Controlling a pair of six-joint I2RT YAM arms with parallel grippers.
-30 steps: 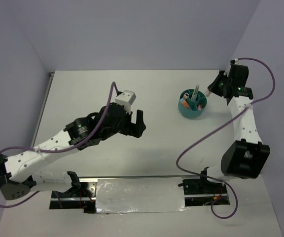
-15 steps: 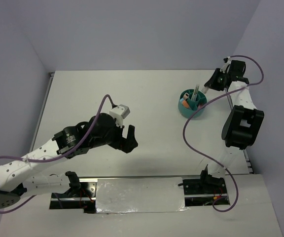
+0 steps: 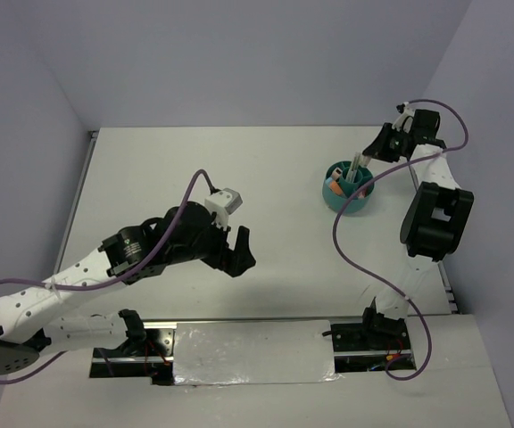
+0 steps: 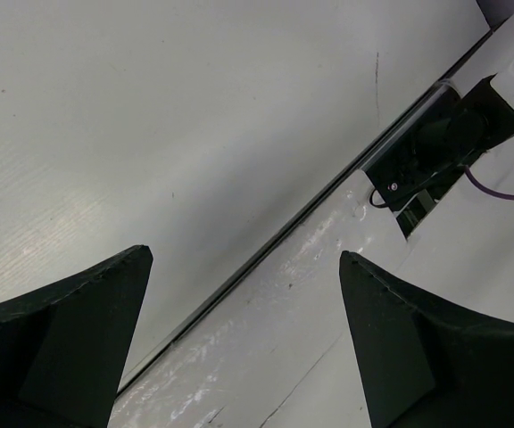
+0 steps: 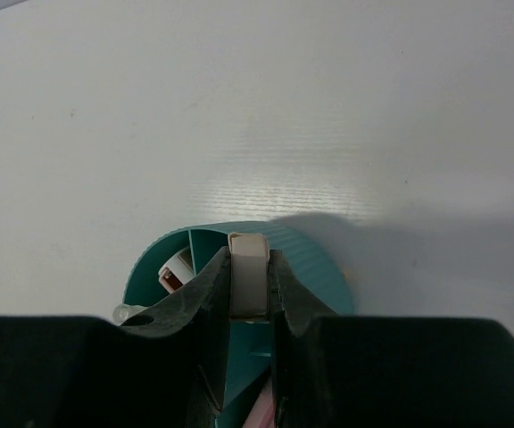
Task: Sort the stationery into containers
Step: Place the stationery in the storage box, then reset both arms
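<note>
**Release lined up on the right side**

Within the last second the right pincer [image 3: 375,153] has come down over the teal organiser's [image 3: 344,203] far rim, and the left pincer [image 3: 236,251] has drawn back a little.

Top view: pens [image 3: 355,167] stand in the organiser, and the right arm is far nearer to it.

Left wrist: jaws wide apart over bare worktop [image 4: 150,107].

Right wrist: jaws are clamped on a small white eraser [image 5: 248,267]. Its long axis runs along the fingers, with a compartment just beneath.

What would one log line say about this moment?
right fingers: shut on white eraser, over teal organiser | left fingers: open, empty, above table | pens: inside organiser
</note>
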